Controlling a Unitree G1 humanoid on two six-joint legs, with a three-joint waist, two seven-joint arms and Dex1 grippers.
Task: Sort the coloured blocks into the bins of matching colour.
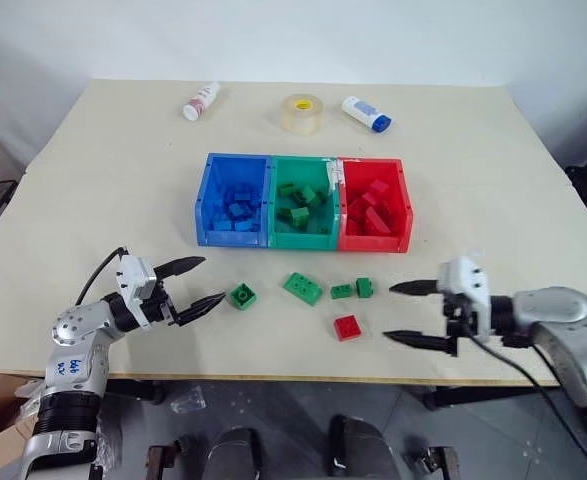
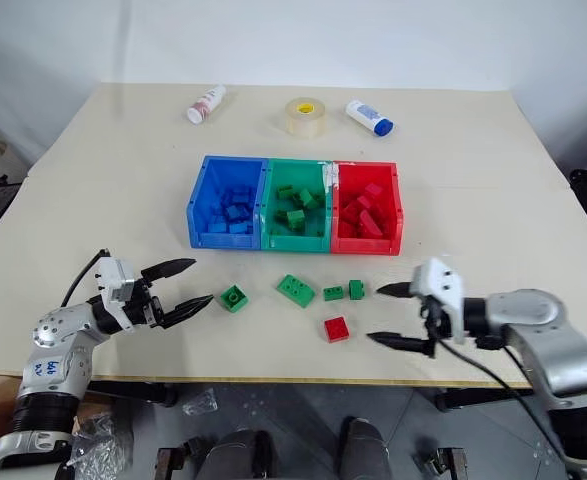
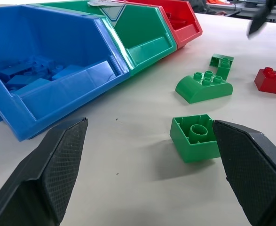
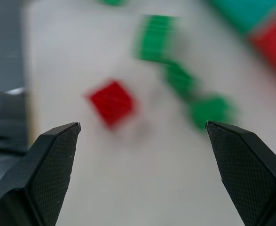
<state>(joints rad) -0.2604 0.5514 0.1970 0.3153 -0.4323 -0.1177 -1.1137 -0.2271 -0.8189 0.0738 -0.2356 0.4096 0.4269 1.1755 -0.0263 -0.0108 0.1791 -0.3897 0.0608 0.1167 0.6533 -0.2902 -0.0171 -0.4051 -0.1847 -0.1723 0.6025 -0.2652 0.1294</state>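
Three joined bins stand mid-table: blue bin (image 1: 233,200), green bin (image 1: 303,203), red bin (image 1: 375,206), each with bricks of its own colour inside. In front of them lie loose blocks: a green square block (image 1: 241,295), a larger green block (image 1: 302,288), two small green blocks (image 1: 353,289) and a red square block (image 1: 347,327). My left gripper (image 1: 198,284) stands open just left of the green square block (image 3: 196,137), not touching it. My right gripper (image 1: 409,313) is open, to the right of the red block (image 4: 112,102), apart from it.
At the table's far edge lie a small white bottle (image 1: 201,101), a roll of clear tape (image 1: 302,113) and a white bottle with a blue cap (image 1: 366,113). The table's front edge (image 1: 273,378) runs just below both grippers.
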